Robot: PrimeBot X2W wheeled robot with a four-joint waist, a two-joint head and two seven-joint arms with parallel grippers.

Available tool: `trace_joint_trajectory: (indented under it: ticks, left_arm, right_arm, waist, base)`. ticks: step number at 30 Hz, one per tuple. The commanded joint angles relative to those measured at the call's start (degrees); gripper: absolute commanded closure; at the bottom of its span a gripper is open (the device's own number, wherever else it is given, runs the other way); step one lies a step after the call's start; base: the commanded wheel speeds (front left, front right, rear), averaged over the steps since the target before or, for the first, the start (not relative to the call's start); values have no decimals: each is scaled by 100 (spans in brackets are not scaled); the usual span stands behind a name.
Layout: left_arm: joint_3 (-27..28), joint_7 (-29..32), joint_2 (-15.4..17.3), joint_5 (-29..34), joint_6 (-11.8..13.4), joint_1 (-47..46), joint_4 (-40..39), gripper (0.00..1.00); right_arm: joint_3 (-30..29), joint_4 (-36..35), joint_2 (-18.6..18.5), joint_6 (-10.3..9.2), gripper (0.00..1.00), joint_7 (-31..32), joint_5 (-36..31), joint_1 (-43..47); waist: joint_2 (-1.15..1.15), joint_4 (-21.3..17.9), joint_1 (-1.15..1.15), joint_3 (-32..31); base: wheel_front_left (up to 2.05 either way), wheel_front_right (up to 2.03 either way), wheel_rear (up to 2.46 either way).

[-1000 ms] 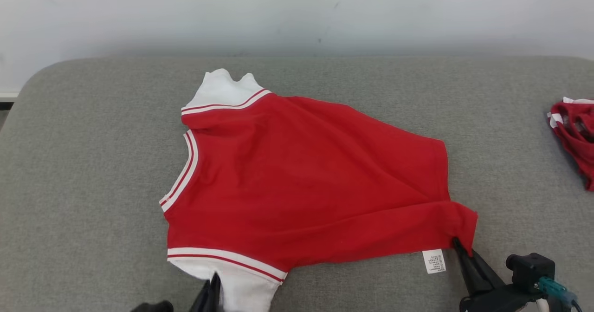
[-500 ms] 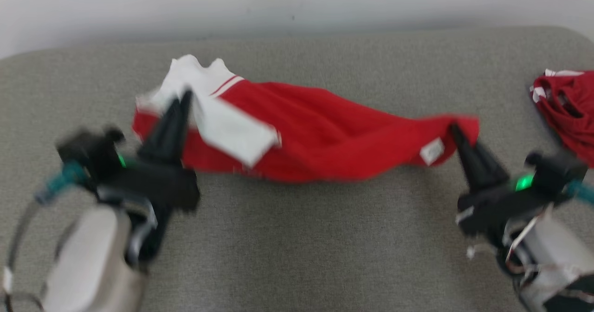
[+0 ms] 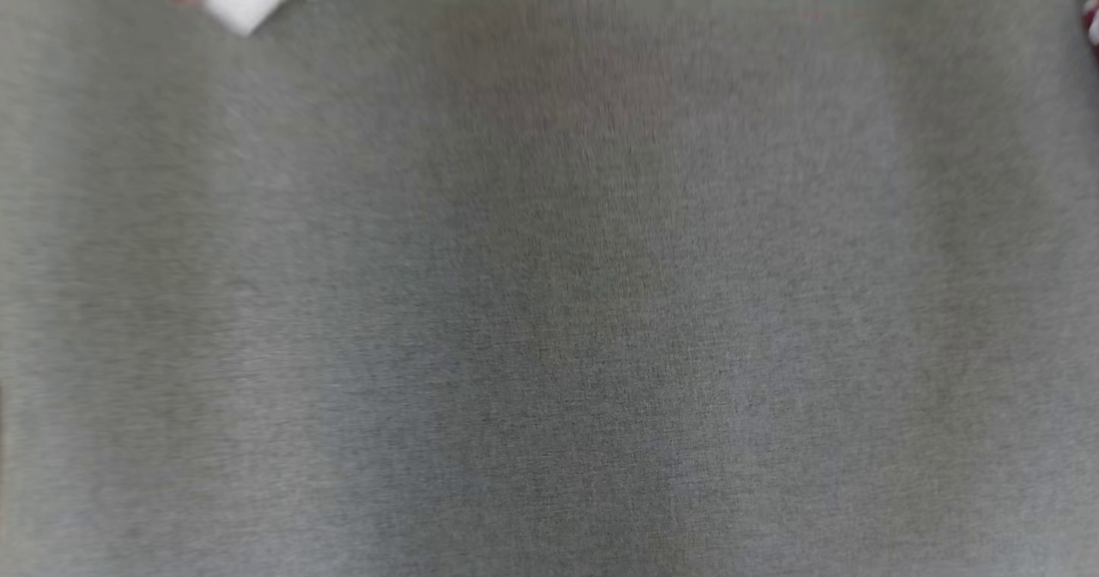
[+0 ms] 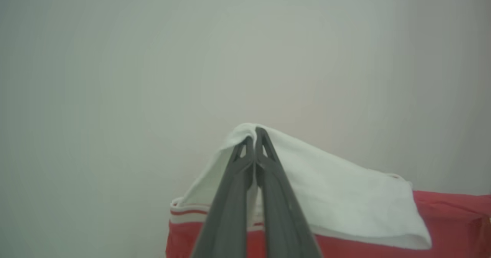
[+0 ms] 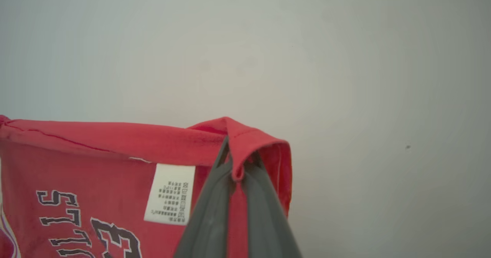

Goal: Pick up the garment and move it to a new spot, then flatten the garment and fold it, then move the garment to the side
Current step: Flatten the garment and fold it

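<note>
Right now you are in the lift-and-carry step, as I read it: the garment (image 5: 96, 166) hangs in the air between both arms, in front of a pale wall (image 4: 153, 58). Your left gripper (image 4: 254, 133) has its two dark fingers pressed tight together on a white sleeve (image 4: 326, 196), pinching the cloth at its top fold so that it drapes down either side. Your right gripper (image 5: 233, 153) is likewise clamped, with a red hem corner (image 5: 247, 141) folded over its tips, just beside the white care label (image 5: 170, 194). Black lettering (image 5: 88, 219) shows lower on the red cloth. In the blurred head view a strip of the garment, red and white, runs along the top of the frame above the grey padded surface (image 3: 549, 302).

Nothing is flattened or folded yet. The next move, I judge, calls for bringing the garment down onto the grey surface at the new spot. Keep the two grips level and well apart so the cloth is taut, let the hanging edge touch first, then draw the held edge away so the body lays out flat. Hold both grips closed until the cloth rests on the surface — let go early and it will likely bunch.
</note>
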Motion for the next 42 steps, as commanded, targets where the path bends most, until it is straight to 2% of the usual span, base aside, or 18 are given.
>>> trace_joint_trajectory:
  ticks: [1,11,19,23,32,40,42]
  left_arm:
    - [-22,-8,-11,37,-16,-125,72,100]
    - [-178,-288,-204,385,187,-2758,1617,100]
    - [-400,-470,-425,540,126,-3640,2485,100]
    - [-379,-636,-444,461,94,-3746,2822,100]
    - [-366,-996,-434,290,-27,-3771,3284,100]
    - [-501,-1384,-636,117,-131,-3029,3176,100]
    - [-546,-1496,-666,-246,-127,-2398,2699,100]
  right_arm:
    - [28,59,3,-16,100,9,8,-112]
    - [324,1669,218,-16,100,58,-267,-2512]
    - [549,2555,454,-16,100,3,-345,-3470]
    - [732,2726,546,-16,100,-39,-277,-3600]
    - [1052,2860,486,-16,100,-193,-29,-3597]
    - [1639,2100,199,-16,100,-465,358,-2808]
    - [1797,1708,18,-16,100,-640,687,-2235]
  waist:
    - [-1,-224,-3,749]
    - [-1,-272,-3,690]
    - [-1,-235,-3,869]
    - [-1,-234,-3,1017]
    - [-1,-170,-3,1215]
    - [-1,-105,-3,1149]
    - [-1,-107,-3,1007]
  base:
    - [0,0,0]
    - [0,0,0]
    - [0,0,0]
    - [0,0,0]
    - [0,0,0]
    - [0,0,0]
    - [0,0,0]
